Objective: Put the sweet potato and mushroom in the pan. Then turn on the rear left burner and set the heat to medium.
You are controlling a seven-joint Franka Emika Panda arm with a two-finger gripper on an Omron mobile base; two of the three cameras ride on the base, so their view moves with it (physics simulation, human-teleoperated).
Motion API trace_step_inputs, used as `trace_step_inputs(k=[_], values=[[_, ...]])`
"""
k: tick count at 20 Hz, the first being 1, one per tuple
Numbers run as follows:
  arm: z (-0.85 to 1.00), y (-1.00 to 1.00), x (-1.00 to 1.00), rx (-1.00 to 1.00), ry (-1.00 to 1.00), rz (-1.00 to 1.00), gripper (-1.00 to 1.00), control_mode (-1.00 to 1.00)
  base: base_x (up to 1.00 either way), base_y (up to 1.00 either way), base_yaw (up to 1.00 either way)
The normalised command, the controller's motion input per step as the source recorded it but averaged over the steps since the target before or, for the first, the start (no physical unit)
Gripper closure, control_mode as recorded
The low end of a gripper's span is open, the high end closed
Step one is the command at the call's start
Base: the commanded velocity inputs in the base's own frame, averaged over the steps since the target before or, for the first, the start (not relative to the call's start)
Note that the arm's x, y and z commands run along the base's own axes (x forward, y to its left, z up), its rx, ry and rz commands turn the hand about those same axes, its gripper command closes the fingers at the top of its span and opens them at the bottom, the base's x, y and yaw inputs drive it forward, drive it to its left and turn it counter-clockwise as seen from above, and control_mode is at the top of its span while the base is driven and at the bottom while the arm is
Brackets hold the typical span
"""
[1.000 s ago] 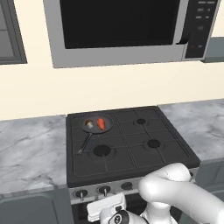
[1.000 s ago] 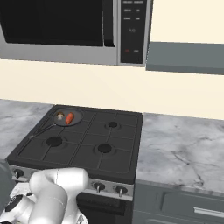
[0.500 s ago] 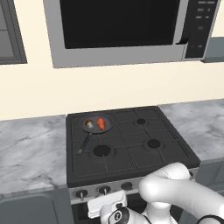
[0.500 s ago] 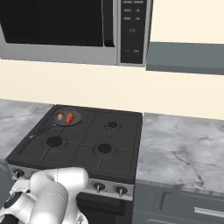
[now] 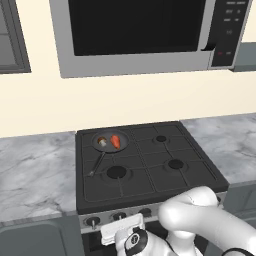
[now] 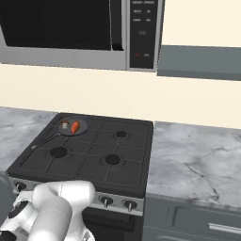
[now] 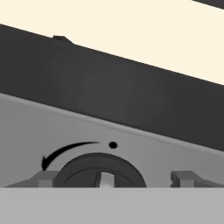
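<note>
The dark pan (image 5: 110, 141) (image 6: 73, 126) sits on the stove's rear left burner, its thin handle pointing toward the front left. Inside it lie the orange sweet potato (image 5: 115, 142) (image 6: 75, 126) and, just left of it, the small brown mushroom (image 5: 102, 142) (image 6: 64, 125). My hand (image 5: 131, 241) hangs low in front of the stove's control panel. In the hand view my gripper (image 7: 116, 178) is open, with a round dark knob (image 7: 101, 173) between its fingertips (image 7: 45, 177), nearer the left one. A curved arrow and a dot are printed above the knob.
A row of knobs (image 5: 119, 216) (image 6: 106, 201) lines the stove's front panel. Three other burners (image 5: 116, 172) are bare. A microwave (image 5: 135, 30) hangs above the stove. Marble counters (image 5: 35, 170) (image 6: 193, 160) flank it on both sides.
My hand in front of the stove has shifted only very slightly. The pan, sweet potato and mushroom have stayed where they were.
</note>
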Motion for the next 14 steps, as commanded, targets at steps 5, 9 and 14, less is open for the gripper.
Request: trace_step_inputs(k=[5, 9, 14], values=[[-0.55, 0.00, 0.07, 0.10, -0.11, 0.00, -1.00, -1.00, 0.00, 0.00, 0.00], [-0.45, 0.00, 0.00, 0.06, -0.12, 0.00, -1.00, -1.00, 0.00, 0.00, 0.00], [0.00, 0.00, 0.00, 0.00, 0.00, 0.00, 1.00, -1.00, 0.00, 0.00, 0.00]])
